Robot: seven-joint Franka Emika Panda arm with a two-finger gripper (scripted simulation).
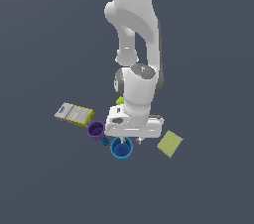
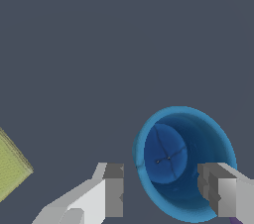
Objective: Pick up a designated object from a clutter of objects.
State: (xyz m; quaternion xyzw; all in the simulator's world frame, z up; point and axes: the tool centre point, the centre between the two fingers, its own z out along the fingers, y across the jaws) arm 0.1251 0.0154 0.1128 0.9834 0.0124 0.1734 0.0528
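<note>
- A yellow-white box (image 1: pixel 74 114) lies flat at the middle left of the exterior view, well apart from the arm.
- Just to its right stands a purple cup (image 1: pixel 95 130), mouth up, with a tiny blue piece (image 1: pixel 105 141) just below and to the right of it.
- The bright blue cup (image 1: pixel 121 147) stands upright in the lower centre of the exterior view, close beside the purple cup, partly under the white hand of the arm.
- A small bit of the yellow-green ball (image 1: pixel 119 100) shows at the arm's edge, just above the hand.
- The arm (image 1: pixel 134 44) comes down from the top centre of the exterior view and ends right over the blue cup.
- In the wrist view the gripper (image 2: pixel 163 193) has its fingers (image 2: pixel 113 188) spread wide apart. One finger is outside the blue cup's (image 2: pixel 183 163) wall and the other overlaps its far rim, so whether that one is inside or outside I cannot tell. Nothing is clamped.
- The yellow sponge (image 1: pixel 170 143) lies flat at the lower right of centre in the exterior view, apart from the cup. Its corner also shows at the wrist view's edge (image 2: pixel 11 168).
</note>
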